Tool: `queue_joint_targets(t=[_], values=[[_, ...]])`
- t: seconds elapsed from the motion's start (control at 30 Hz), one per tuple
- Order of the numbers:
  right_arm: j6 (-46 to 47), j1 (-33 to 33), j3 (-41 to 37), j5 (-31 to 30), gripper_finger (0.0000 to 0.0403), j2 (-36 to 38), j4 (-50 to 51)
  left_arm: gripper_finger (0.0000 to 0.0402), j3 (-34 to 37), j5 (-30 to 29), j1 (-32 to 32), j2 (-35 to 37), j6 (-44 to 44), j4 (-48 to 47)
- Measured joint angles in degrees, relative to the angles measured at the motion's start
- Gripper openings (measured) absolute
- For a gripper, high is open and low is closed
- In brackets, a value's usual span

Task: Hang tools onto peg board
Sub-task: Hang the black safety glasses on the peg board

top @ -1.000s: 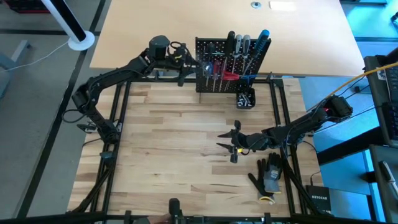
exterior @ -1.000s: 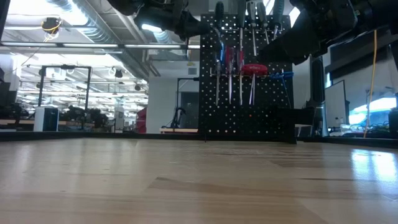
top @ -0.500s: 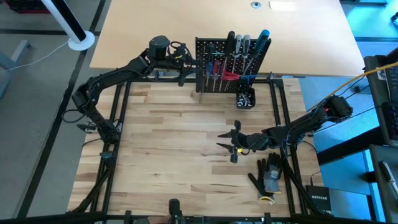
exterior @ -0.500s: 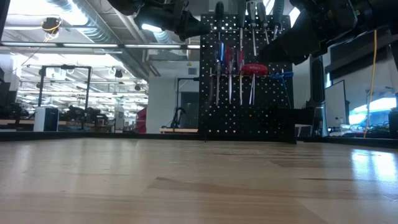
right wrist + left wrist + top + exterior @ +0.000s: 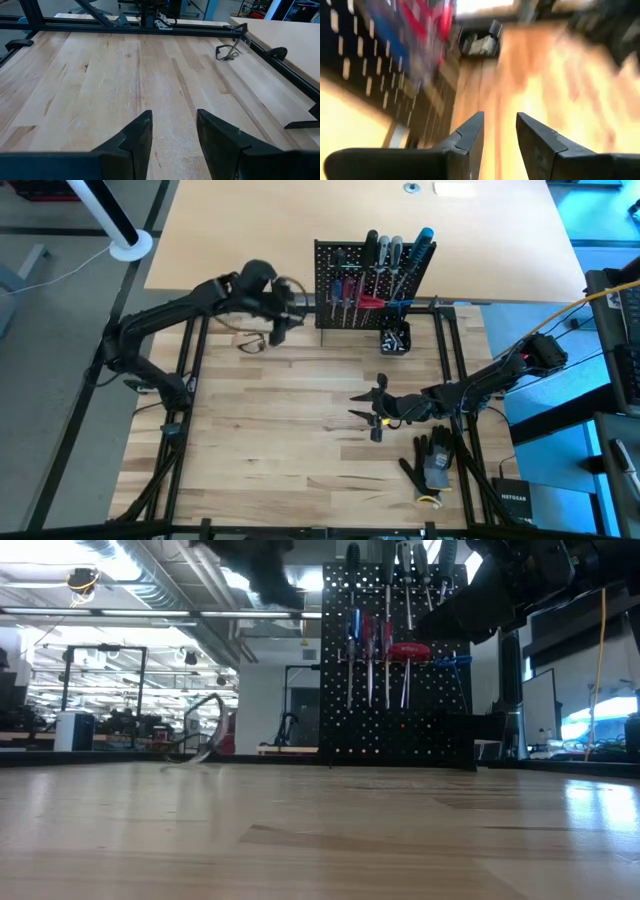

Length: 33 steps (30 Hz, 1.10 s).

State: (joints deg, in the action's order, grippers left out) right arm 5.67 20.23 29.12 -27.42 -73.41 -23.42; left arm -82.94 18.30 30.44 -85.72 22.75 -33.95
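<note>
The black peg board point(image 5: 362, 290) stands upright at the table's far edge. Screwdrivers with red, blue and black handles point(image 5: 385, 255) hang on it, shafts down; they also show in the low view point(image 5: 385, 650). My left gripper point(image 5: 279, 330) is open and empty, just left of the board and nearer than it. In the left wrist view point(image 5: 499, 122) the board point(image 5: 375, 70) shows blurred past the fingers. My right gripper point(image 5: 365, 412) is open and empty over the table's middle, with bare wood before it point(image 5: 174, 120).
A small black cup point(image 5: 394, 338) with metal bits stands at the board's right foot. Black gloves point(image 5: 432, 462) lie near the right front. A glasses-like object is at the table's back left. Bare wood lies left and front.
My left gripper has drawn away from the peg board's left edge, toward the table's left and near edges, moving fast enough to blur. A glasses-like object has appeared at the table's back left. The tools on the board have stayed in place.
</note>
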Motion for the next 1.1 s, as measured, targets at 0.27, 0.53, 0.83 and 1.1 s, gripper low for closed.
queue_joint_targets(t=[0.27, 0.53, 0.83, 1.1], values=[[0.0, 0.0, 0.0, 0.0, 0.0156, 0.0, 0.0, 0.0104, 5.3, -20.4, -6.2, 6.8, -9.5, -18.0], [-0.3, 0.0, 0.0, -0.6, 0.0156, 0.0, 0.0, 0.0104, 23.1, -25.6, -7.1, 10.6, -11.5, -8.3], [-1.3, -0.2, 0.0, -1.3, 0.0156, 0.0, 0.0, 0.0104, 32.6, -28.5, -2.6, 6.5, -8.8, 1.2], [-1.3, -0.5, 0.0, -1.7, 0.0156, -1.9, -0.2, 0.0104, 34.1, -28.5, -0.6, 3.6, -7.3, 1.6]])
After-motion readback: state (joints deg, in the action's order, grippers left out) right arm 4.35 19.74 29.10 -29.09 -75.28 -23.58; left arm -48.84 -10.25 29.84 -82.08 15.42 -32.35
